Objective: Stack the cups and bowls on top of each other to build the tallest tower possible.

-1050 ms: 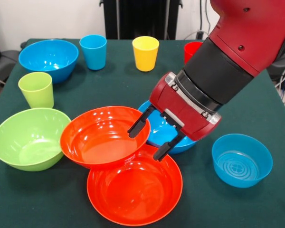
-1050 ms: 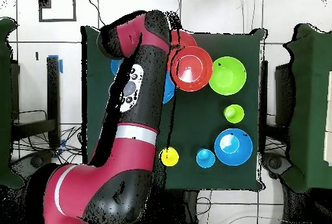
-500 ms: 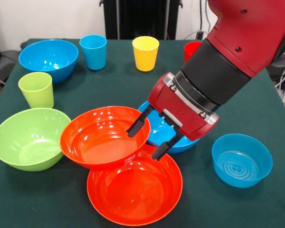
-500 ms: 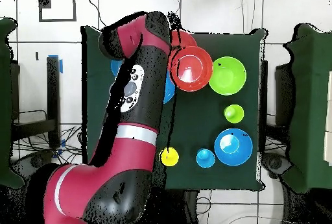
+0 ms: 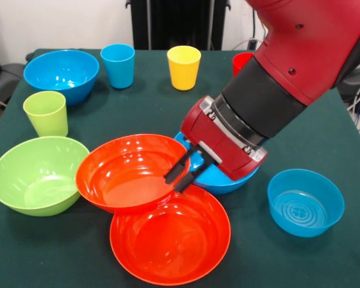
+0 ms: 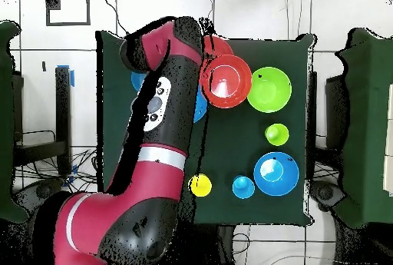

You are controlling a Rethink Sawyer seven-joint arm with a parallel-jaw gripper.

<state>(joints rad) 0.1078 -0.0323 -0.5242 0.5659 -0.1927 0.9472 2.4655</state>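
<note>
My gripper is still closing on the right rim of the upper orange bowl, one finger inside the rim and one outside. This bowl leans on a second orange bowl in front of it. A blue bowl lies mostly hidden under my wrist. The green bowl and green cup stand at the left. Along the far edge are a deep blue bowl, blue cup, yellow cup and a partly hidden red cup. Overhead, my arm covers the gripper beside the orange bowl.
A smaller straight-sided blue bowl stands alone at the right. The dark green table has open cloth between the far row of cups and the bowls. Nothing is stacked upright as a tower.
The fingers stood wide apart above the orange bowl's rim. They have since come down to the left and are still closing on that rim. The bowls and cups have not shifted.
</note>
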